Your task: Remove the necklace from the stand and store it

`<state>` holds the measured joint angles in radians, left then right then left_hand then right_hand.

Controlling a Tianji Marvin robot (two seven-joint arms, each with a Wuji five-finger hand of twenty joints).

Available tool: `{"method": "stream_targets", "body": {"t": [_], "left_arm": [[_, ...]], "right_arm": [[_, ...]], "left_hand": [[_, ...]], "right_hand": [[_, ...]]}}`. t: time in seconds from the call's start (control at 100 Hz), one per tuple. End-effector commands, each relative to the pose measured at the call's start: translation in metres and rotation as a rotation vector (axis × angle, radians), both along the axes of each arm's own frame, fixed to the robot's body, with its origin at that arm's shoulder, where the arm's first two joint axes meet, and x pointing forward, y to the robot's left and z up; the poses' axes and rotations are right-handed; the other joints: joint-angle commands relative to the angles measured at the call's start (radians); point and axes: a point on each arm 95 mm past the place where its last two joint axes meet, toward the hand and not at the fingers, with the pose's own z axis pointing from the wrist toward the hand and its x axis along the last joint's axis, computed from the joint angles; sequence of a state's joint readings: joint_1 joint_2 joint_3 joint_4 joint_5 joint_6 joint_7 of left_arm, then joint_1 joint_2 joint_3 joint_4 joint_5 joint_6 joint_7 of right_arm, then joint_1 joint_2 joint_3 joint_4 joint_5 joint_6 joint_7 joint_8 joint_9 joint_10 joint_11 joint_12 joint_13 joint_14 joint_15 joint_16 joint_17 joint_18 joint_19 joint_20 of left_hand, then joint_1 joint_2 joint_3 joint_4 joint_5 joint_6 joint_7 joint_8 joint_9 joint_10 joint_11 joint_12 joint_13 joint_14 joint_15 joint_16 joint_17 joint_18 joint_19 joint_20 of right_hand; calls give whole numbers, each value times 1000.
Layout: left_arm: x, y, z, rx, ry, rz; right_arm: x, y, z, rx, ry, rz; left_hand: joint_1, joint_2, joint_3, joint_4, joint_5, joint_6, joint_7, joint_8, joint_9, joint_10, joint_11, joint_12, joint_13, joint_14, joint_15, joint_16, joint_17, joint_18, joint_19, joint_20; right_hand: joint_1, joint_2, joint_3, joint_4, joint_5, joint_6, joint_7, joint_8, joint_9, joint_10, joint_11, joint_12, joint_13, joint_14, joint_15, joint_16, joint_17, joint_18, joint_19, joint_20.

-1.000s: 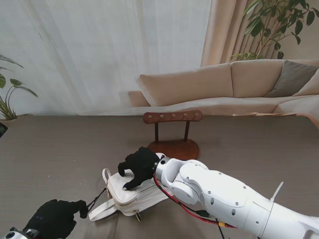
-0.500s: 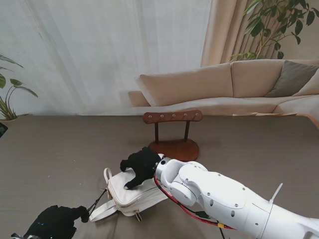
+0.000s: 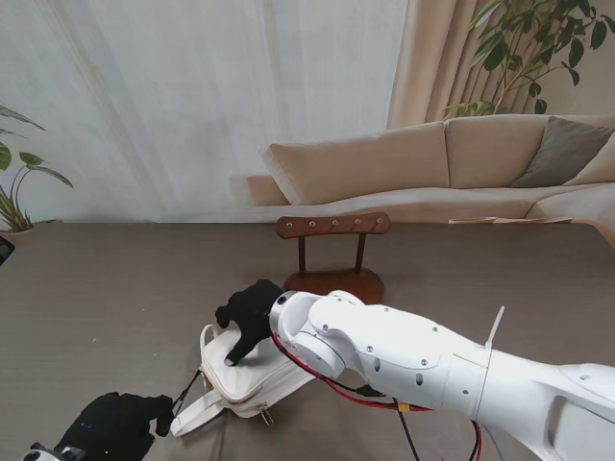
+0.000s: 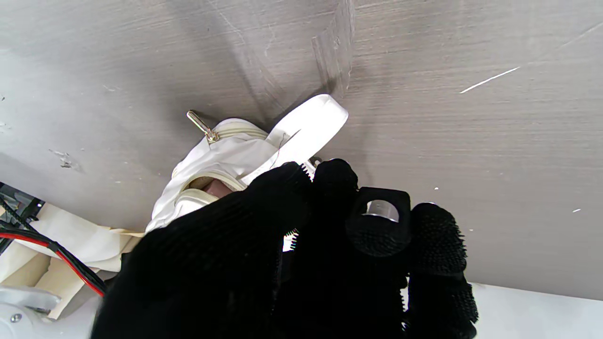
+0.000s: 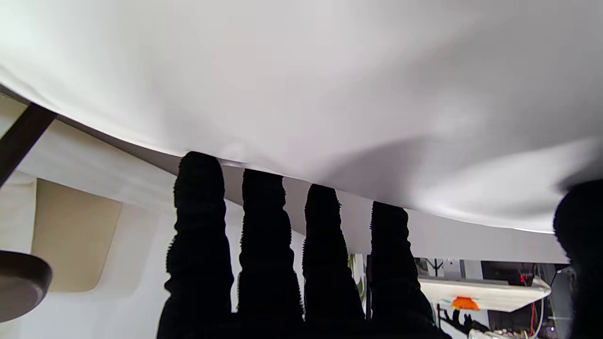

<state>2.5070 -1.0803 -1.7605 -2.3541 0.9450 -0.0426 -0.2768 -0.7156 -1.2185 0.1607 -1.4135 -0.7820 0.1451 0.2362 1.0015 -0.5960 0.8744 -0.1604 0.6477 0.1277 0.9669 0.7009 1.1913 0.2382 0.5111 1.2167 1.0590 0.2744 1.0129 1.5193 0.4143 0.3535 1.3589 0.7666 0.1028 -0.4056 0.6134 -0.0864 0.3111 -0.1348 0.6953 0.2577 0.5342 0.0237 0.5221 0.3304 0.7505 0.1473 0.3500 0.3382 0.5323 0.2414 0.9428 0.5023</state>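
Note:
The wooden stand (image 3: 333, 227) is bare, with nothing hanging from its pegs. A white pouch (image 3: 248, 376) lies on the table nearer to me than the stand, its gold zip pull (image 4: 201, 126) and white strap (image 4: 313, 126) showing in the left wrist view. My right hand (image 3: 246, 315) is arched over the pouch's far end with bent fingers, their tips on it, holding nothing. My left hand (image 3: 119, 428) is at the near left, its fingers (image 4: 301, 188) pinched on a thin dark cord (image 3: 187, 388) that runs to the pouch. The cord looks like the necklace.
The stand's round wooden base (image 3: 338, 285) sits just beyond my right hand. My white right forearm (image 3: 413, 360) with its red cable crosses the near right of the table. A sofa and plants lie beyond the far edge.
My right hand has slid left and a little farther along the pouch, and the forearm has swung left with it. The left hand drew slightly nearer to me, still pinching the cord.

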Motion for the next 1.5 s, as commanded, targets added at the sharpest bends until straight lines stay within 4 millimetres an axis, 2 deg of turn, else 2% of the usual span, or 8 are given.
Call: {"method": "stream_targets", "body": {"t": [0.0,0.15,0.35,0.42,0.52,0.73,0.88,1.49], "left_arm": [[-2,-5,4,-8,13,-12],[2,-7,5,-13,18,-19],[5,-9,6,-18,17,-25],[6,-8,6,-20,13,-27],[6,-8,7,-27,5,-28],[10,-10,8,-38,-4,-32],[10,-12,5,-43,7,-30],[-2,-43,-12,-37,185,-146]], "right_arm": [[1,3,-3,-28,7,11],[1,5,-6,-86,25,35],[1,7,-12,-106,10,75],[2,8,-14,-110,4,84],[6,9,-18,-112,-14,86],[21,0,-25,-136,24,24],[35,-14,-29,-158,49,-50],[64,-41,-36,-177,72,-207]], "left_hand": [[19,23,-6,-3,88,-5,159,43,-7,8,4,7,-16,-27,25,27,-22,-19,30,4],[19,24,-7,-2,88,-3,158,43,-7,10,4,6,-16,-27,25,27,-22,-19,30,4],[19,24,-8,-2,88,-2,158,44,-8,10,3,7,-16,-27,25,27,-22,-18,30,4],[19,24,-8,-2,87,-4,158,43,-7,10,3,7,-16,-25,24,27,-22,-19,30,4],[19,23,-8,-2,88,-4,158,43,-7,10,4,7,-15,-24,24,27,-21,-19,31,5],[19,23,-7,-2,89,-4,158,43,-7,10,3,6,-15,-23,23,27,-21,-18,31,5],[19,22,-6,-2,89,-4,159,43,-7,11,3,6,-14,-23,23,27,-22,-18,31,5],[19,25,-10,-2,84,-8,162,42,-12,6,4,11,-22,-29,27,32,-30,-26,35,7]], "right_hand": [[9,-9,71,41,-3,19,16,-11,-50,29,5,-13,-32,13,-14,-9,-299,-11,-29,-39],[10,-17,97,39,145,-6,66,9,-37,24,12,-15,-45,-11,-13,-12,-306,-13,-53,-36],[179,-95,63,44,456,-116,191,155,261,-84,66,55,82,-82,62,15,-256,-41,-29,-28],[290,-150,16,3,561,-179,293,55,439,-124,76,110,175,-134,125,49,-215,-66,20,-38],[387,-172,-2,-6,680,-200,400,65,628,-152,137,183,327,-180,266,120,-110,-108,145,-22],[392,-136,76,51,743,-67,408,329,714,-95,244,368,473,-125,535,244,82,-158,366,39],[379,-125,105,76,767,-37,395,425,740,-74,268,417,535,-117,615,276,155,-162,414,83],[400,-114,77,62,771,-22,376,474,741,-60,265,444,566,-127,676,319,218,-173,428,124]]}}
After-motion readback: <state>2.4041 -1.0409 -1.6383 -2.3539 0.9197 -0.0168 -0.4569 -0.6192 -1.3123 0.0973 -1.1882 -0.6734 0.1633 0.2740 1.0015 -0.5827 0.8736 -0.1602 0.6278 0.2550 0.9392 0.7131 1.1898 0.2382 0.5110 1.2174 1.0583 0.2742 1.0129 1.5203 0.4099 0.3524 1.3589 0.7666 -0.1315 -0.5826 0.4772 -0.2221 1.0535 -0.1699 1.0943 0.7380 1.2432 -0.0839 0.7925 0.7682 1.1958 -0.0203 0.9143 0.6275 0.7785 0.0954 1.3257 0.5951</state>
